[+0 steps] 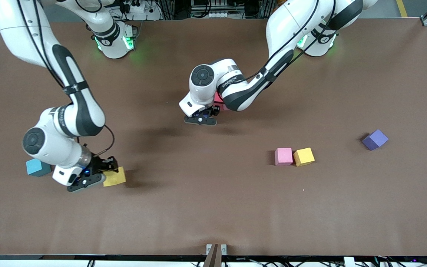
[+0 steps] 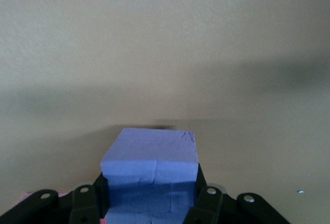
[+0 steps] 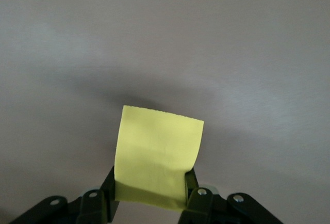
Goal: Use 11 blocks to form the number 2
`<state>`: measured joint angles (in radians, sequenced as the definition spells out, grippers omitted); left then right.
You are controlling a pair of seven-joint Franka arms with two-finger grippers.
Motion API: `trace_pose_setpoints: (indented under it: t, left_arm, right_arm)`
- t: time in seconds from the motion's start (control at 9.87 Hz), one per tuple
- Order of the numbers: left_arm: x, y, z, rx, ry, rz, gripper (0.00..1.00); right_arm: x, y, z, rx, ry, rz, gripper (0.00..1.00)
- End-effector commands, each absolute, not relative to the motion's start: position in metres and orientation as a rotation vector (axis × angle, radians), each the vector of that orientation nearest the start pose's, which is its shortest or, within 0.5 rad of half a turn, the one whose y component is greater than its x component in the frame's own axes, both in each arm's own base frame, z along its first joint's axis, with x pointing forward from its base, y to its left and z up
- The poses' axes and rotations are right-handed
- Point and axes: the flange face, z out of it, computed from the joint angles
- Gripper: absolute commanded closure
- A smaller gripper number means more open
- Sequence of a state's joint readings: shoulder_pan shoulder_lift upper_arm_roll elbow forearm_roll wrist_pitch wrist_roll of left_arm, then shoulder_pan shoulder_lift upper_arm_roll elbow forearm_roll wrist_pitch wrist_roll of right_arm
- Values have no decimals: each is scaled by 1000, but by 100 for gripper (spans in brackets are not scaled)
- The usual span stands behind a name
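My left gripper [image 1: 201, 119] hangs over the middle of the table, shut on a blue block [image 2: 149, 167] that fills the gap between its fingers [image 2: 206, 203]. A red block [image 1: 219, 99] peeks out from under that arm's wrist. My right gripper [image 1: 100, 174] is raised near the right arm's end of the table, shut on a yellow block [image 1: 115, 176] [image 3: 157, 154]. A light blue block [image 1: 37, 167] sits on the table beside that arm. The number 2 is out of view.
A pink block [image 1: 283, 156] and an orange-yellow block [image 1: 304, 156] lie side by side toward the left arm's end. A purple block [image 1: 375, 139] lies alone closer to that end. The brown table [image 1: 213, 207] stretches bare toward the front camera.
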<state>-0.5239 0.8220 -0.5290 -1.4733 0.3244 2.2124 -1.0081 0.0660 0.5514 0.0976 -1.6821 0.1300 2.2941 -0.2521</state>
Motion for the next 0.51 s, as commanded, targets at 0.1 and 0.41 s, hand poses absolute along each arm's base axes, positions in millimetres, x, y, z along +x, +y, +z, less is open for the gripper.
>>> trace_pose_setpoints:
  t: [0.1,0.41]
  left_arm:
    - [421,-588,228,-3240,78,130,80]
    - [414,-592,227,-3234,116,120,80]
  right_arm:
    - [668,115,302,-2947,-442,-76,73]
    - [664,111,291,-2897,-350,-15,73]
